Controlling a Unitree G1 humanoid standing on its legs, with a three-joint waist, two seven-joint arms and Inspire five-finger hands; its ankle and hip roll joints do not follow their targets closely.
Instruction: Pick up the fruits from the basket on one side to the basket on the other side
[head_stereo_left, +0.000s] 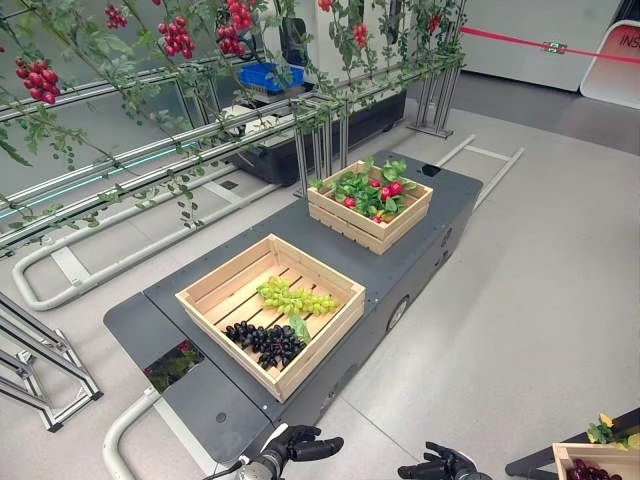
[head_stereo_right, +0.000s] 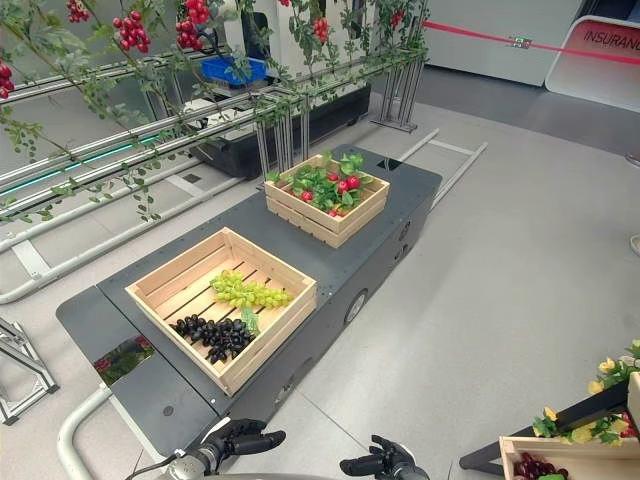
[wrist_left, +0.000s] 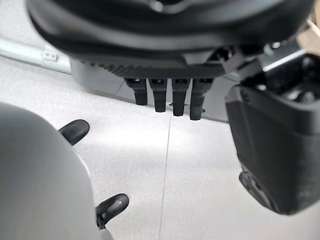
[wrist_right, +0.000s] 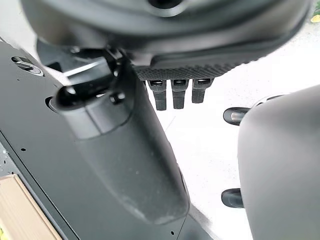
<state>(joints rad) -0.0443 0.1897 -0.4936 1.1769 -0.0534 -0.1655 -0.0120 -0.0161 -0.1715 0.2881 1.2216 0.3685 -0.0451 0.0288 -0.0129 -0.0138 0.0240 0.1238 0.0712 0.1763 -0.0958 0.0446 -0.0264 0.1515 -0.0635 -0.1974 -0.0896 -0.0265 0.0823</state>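
Left eye view: near crate (head_stereo_left: 232, 283) on dark cart (head_stereo_left: 452, 192) holds green grapes (head_stereo_left: 295, 297) and black grapes (head_stereo_left: 264, 342), side by side. Far crate (head_stereo_left: 352, 222) holds red fruit (head_stereo_left: 390, 189) among leaves. My left hand (head_stereo_left: 300, 446) and right hand (head_stereo_left: 441, 465) low, near cart's front edge, apart from crates, holding nothing.

Right eye view: third crate (head_stereo_right: 568, 450) on dark stand at my right, dark fruit (head_stereo_right: 532, 466) inside.

Left wrist view: my fingers (wrist_left: 161, 95) straight, relaxed, over floor.

Right wrist view: my fingers (wrist_right: 178, 93) straight, thumb (wrist_right: 122, 155) out, nothing held.
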